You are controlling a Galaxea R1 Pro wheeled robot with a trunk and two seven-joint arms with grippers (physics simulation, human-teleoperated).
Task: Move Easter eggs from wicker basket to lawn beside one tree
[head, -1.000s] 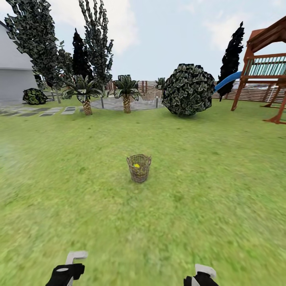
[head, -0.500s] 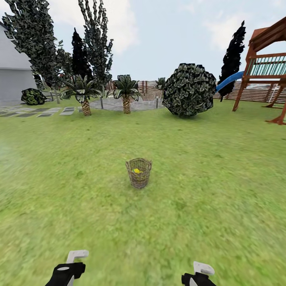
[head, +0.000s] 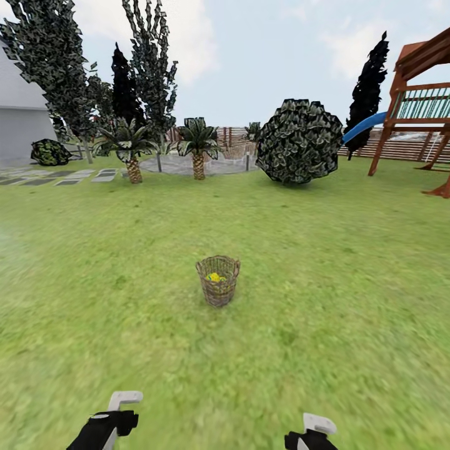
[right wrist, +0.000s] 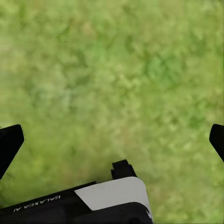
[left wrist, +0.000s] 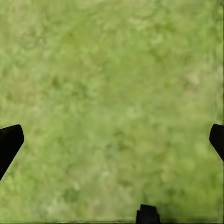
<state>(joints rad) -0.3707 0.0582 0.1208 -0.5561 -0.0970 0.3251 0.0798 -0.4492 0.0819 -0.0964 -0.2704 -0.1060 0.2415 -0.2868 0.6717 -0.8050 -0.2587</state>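
Left gripper (left wrist: pixel 112 140): in its wrist view the two dark fingertips sit at opposite edges of the frame, spread wide apart, with nothing between them but grass. In the head view the left gripper (head: pixel 106 425) shows at the lower edge as a black body with a pale bracket above it, low over the ground.

Right gripper (right wrist: pixel 112 140): its fingertips likewise stand far apart at the frame edges, holding nothing. A black-and-white arm segment with lettering crosses the lower part of that view. In the head view the right gripper (head: pixel 312 434) sits at the lower edge, level with the left one.

The lawn (head: pixel 325 300), mottled green, lies under both grippers and runs forward to the garden's far side.

The wicker basket (head: pixel 218 289) stands upright on the lawn, straight ahead of the robot and well apart from both grippers. Yellow shows through its open top: the Easter eggs (head: pixel 216 277) are inside; their number cannot be made out at this range.

Beyond the basket: two short palms (head: pixel 199 147), a round dark bush (head: pixel 297 141), and a wooden play frame (head: pixel 420 106) with a blue slide at the right. A tall leafy tree (head: pixel 55 69) stands at the far left, well apart from the basket, beside a grey building wall (head: pixel 22 128).
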